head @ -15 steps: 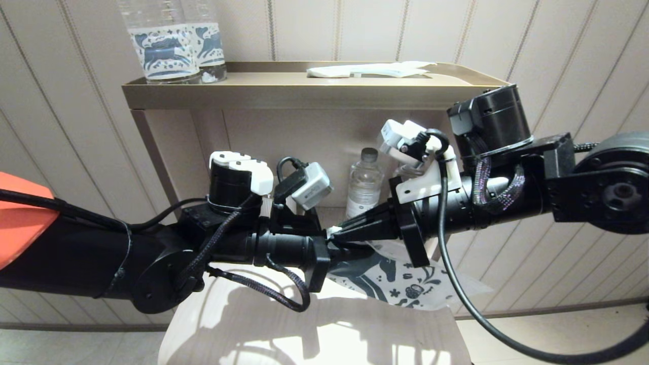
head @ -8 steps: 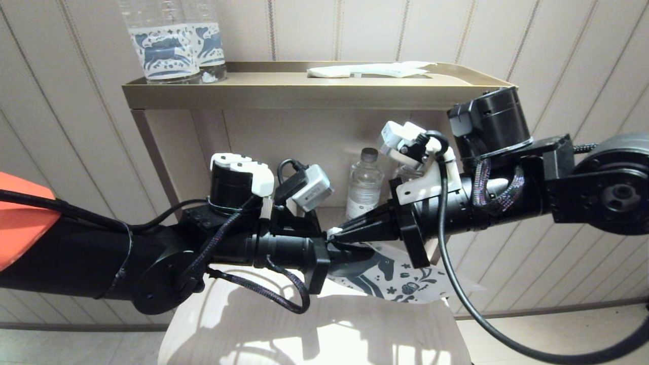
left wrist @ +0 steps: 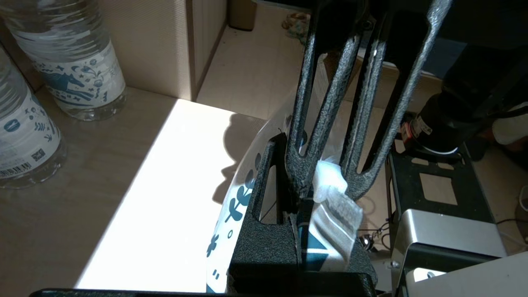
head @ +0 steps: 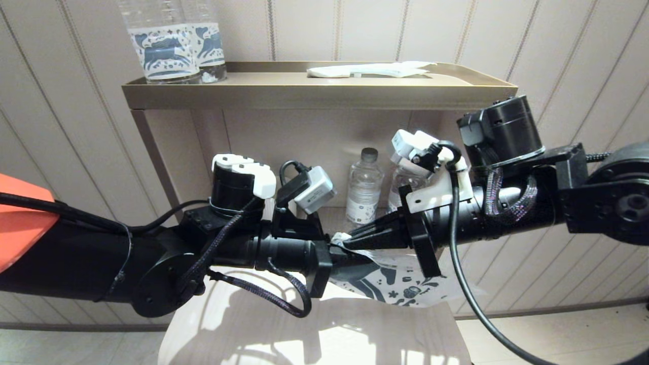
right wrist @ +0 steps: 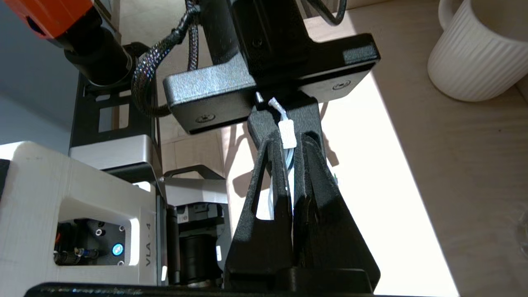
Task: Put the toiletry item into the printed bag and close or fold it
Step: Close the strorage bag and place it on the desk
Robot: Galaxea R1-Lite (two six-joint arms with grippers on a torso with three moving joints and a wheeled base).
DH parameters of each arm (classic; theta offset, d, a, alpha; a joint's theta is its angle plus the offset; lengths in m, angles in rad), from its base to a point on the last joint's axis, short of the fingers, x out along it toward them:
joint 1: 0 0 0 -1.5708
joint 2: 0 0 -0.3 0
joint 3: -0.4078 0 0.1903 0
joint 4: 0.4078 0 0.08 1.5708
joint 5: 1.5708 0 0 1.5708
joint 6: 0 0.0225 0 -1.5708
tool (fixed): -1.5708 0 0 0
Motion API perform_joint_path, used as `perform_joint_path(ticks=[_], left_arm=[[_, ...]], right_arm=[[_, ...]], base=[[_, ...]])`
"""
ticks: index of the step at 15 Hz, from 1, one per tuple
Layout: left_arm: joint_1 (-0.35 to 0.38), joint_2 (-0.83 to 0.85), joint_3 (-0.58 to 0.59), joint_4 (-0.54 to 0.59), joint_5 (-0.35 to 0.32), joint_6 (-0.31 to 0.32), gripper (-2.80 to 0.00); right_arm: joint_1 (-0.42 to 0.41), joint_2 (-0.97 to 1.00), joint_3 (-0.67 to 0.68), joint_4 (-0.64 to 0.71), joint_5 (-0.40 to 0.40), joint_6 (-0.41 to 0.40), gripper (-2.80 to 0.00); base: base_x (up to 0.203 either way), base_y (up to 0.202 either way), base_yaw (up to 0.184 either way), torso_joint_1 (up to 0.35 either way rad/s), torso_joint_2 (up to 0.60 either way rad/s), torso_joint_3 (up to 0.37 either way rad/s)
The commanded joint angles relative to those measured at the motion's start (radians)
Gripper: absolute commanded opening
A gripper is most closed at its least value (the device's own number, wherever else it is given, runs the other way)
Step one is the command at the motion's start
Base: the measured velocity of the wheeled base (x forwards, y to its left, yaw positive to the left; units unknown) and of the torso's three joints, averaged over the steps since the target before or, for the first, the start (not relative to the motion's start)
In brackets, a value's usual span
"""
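Centre frame, head view: left claw [head: 338,249] and right claw [head: 351,240] meet tip to tip. Both pinch the printed bag [head: 400,284], which hangs above the tabletop [head: 314,329].

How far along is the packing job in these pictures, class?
Done, as far as shows: no toothbrush lies loose; whether it is inside cannot be told. In hand: the left gripper and right gripper both pinch the top of the printed bag, held above the table. Left: closing or folding it.
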Motion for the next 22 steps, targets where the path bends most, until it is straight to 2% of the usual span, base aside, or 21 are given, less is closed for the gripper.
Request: perform_joint_path(ticks=[1, 5, 12, 22], left_arm=[[0.001, -0.007, 0.001, -0.003, -0.005, 0.001, -2.8], [0.001, -0.008, 0.003, -0.002, -0.005, 0.001, -2.8], [0.0, -0.011, 0.003, -0.002, -0.005, 0.001, -2.8], [0.001, -0.022, 0.004, 0.0, -0.005, 0.001, -2.8]], right_arm=[[-0.015, -0.013, 0.024, 0.002, 0.004, -0.007, -2.8], [-0.049, -0.042, 0.066, 0.002, 0.003, -0.023, -2.8], [-0.057, -0.059, 0.092, 0.002, 0.003, -0.026, -2.8], [-0.187, -0.167, 0.288, 0.002, 0.003, -0.081, -2.8]], base=[[0.0, 0.0, 0.0, 0.0, 0.0, 0.0], [0.0, 0.0, 0.0, 0.0, 0.0, 0.0], [0.0, 0.0, 0.0, 0.0, 0.0, 0.0], [0.0, 0.0, 0.0, 0.0, 0.0, 0.0]])
